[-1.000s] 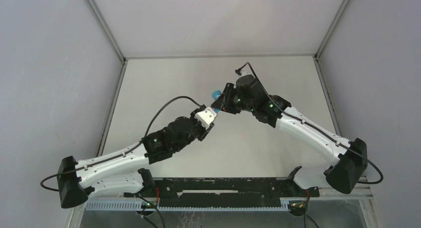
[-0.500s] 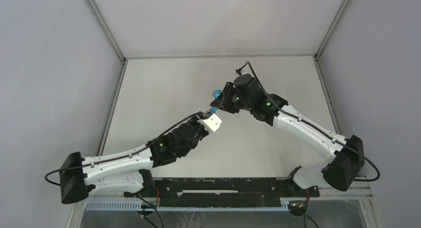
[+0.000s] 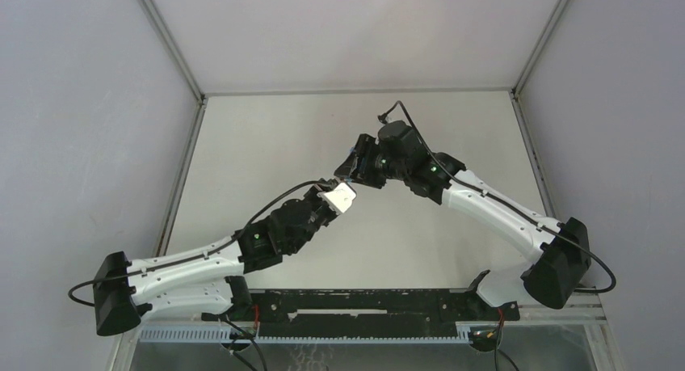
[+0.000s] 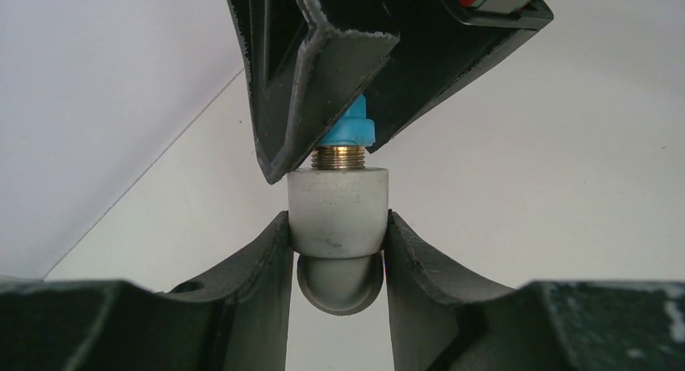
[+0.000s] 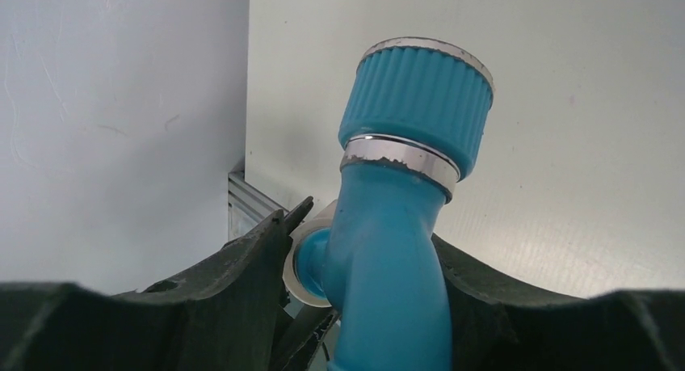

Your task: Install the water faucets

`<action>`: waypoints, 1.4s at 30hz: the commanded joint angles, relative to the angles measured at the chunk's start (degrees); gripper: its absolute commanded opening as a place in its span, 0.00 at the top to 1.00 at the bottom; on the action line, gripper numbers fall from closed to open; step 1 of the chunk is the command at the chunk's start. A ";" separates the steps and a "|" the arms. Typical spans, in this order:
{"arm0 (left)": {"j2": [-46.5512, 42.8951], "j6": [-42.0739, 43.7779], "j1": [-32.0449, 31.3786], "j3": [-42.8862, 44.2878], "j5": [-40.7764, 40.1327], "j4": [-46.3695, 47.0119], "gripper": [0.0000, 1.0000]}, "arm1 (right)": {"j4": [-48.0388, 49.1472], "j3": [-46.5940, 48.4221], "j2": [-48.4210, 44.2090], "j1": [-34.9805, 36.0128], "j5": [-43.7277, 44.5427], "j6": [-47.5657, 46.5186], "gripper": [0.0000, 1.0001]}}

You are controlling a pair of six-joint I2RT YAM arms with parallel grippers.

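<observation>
The blue water faucet stands between my right gripper's fingers, its ribbed cap pointing up. The right finger lies against its body. The left finger stands off it, with a gap beside the side stub, so the jaws are open. In the left wrist view the faucet's brass thread enters a white fitting. My left gripper is shut on that fitting. From above, both grippers meet at mid-table, left and right, and the faucet is mostly hidden.
The pale table is walled by grey panels on the left, right and back. A black rail runs along the near edge between the arm bases. An aluminium frame corner shows behind the right fingers.
My right gripper's jaws have spread apart around the faucet, and its fingers now cover more of the blue from above. The left gripper still holds the white fitting against it.
</observation>
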 commanded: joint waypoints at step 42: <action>-13.92 -23.61 26.29 10.08 66.46 -16.53 1.00 | 34.09 -25.75 -40.05 -17.13 -36.78 -41.45 0.12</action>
